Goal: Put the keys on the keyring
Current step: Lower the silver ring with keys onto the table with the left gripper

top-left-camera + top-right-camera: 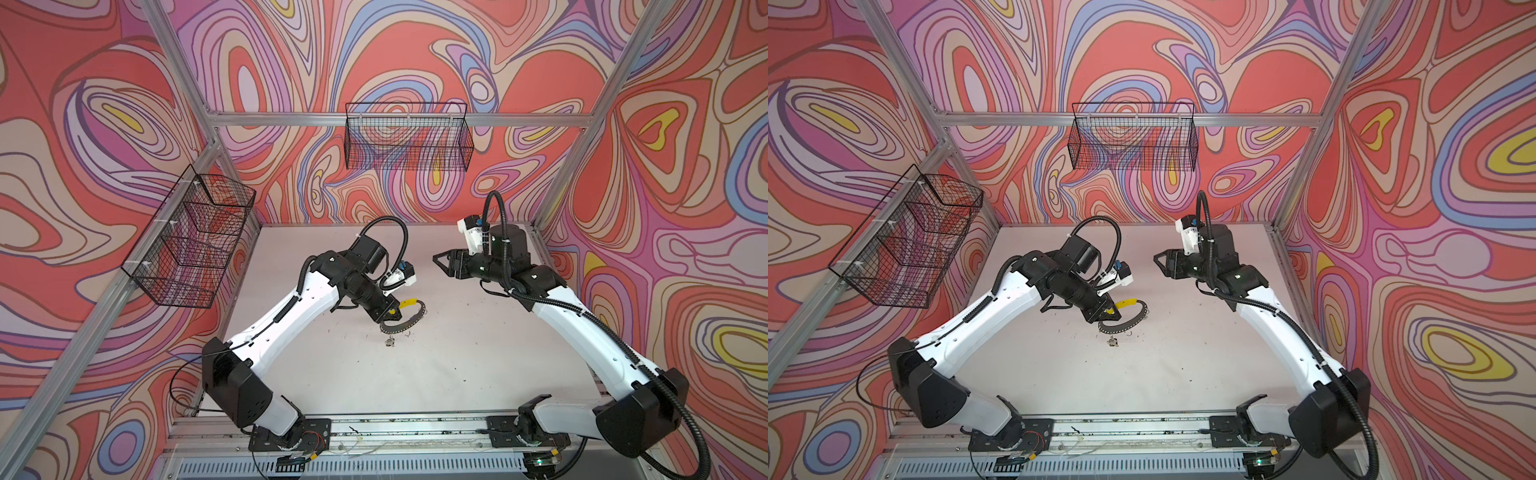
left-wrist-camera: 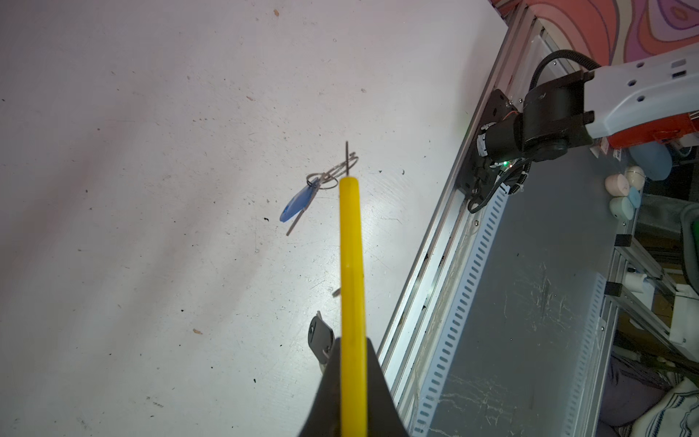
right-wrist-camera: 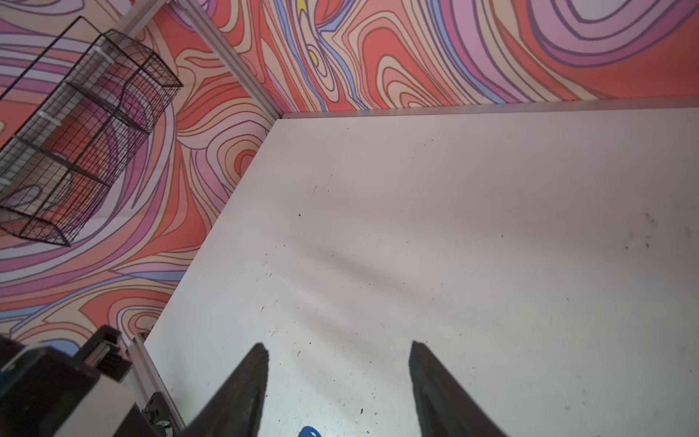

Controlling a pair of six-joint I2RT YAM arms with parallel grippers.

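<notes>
Keyring [image 1: 400,331] sits near the centre in both top views [image 1: 1117,331], held tilted over the table [image 1: 332,382], with its yellow segment [image 1: 409,302] on the side toward the back wall. Reaching in from the left of the frame, the left gripper [image 1: 390,318] has its jaws clamped on that yellow segment. In the left wrist view the strip [image 2: 351,265] is seen edge-on, with the black fingers [image 2: 329,378] pressed against both of its sides.

In both top views the keys [image 1: 390,341] are a small silver cluster just below the lower end of the hoop [image 1: 1112,341], too small there to tell apart. The left wrist view shows the blue key [image 2: 299,202] joined to small wire rings [image 2: 333,176]. These cross the thin grey edge [image 2: 347,155] past the end of the yellow segment, but I cannot tell whether they are threaded onto it. The black key [image 2: 320,336] lies just beside a left finger and is partly hidden by it.

The right gripper [image 1: 441,264] hangs right of centre, nearer the back wall [image 1: 1160,264] and well apart from the hoop. Its jaws stand wide apart and hold nothing. In the right wrist view its fingers [image 3: 249,378] frame mostly bare table, with a small blue thing at the bottom edge.

Two wire baskets hang on the walls, one at upper centre [image 1: 409,137] and one at the left [image 1: 189,237].
</notes>
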